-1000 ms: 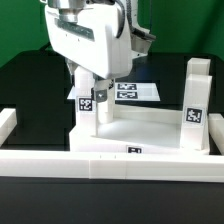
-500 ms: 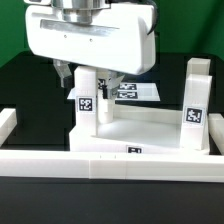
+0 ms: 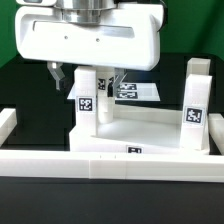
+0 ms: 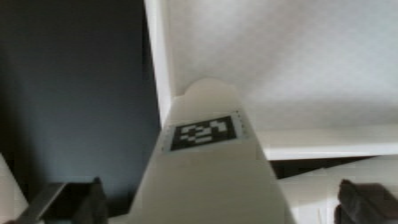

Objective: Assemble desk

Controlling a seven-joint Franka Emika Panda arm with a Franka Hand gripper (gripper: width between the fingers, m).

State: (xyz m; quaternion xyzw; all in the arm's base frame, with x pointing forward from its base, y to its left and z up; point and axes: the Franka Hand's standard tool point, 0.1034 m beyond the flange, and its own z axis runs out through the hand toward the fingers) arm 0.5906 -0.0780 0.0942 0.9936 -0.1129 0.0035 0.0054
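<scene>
gripper (image 3: 88, 78) has rotated over the last second: a second ago the body sat skewed, now it's squared up with the fingers (image 3: 58, 74) straddling the upright leg (image 3: 88, 98) on the exterior view's left. jaws are fully spread, one finger each side of the leg with visible gaps, nothing gripped. wrist view agrees: leg (image 4: 210, 150) centred between the two dark fingertips (image 4: 75, 200), neither touching. my read: it's lined up for a grasp on that leg, probably to turn or seat it in its socket, close not yet started. the desk: white tabletop (image 3: 150, 128) lies with legs pointing up, pushed against the barrier wall (image 3: 110, 162) at the front, rim just behind it. two legs visible standing in corner sockets, the second leg (image 3: 195, 105) on the exterior view's right, well apart from the first. both are square-section, white, each with a black-and-white tag on the face. marker board (image 3: 135, 92) lies flat on the black table behind.
</scene>
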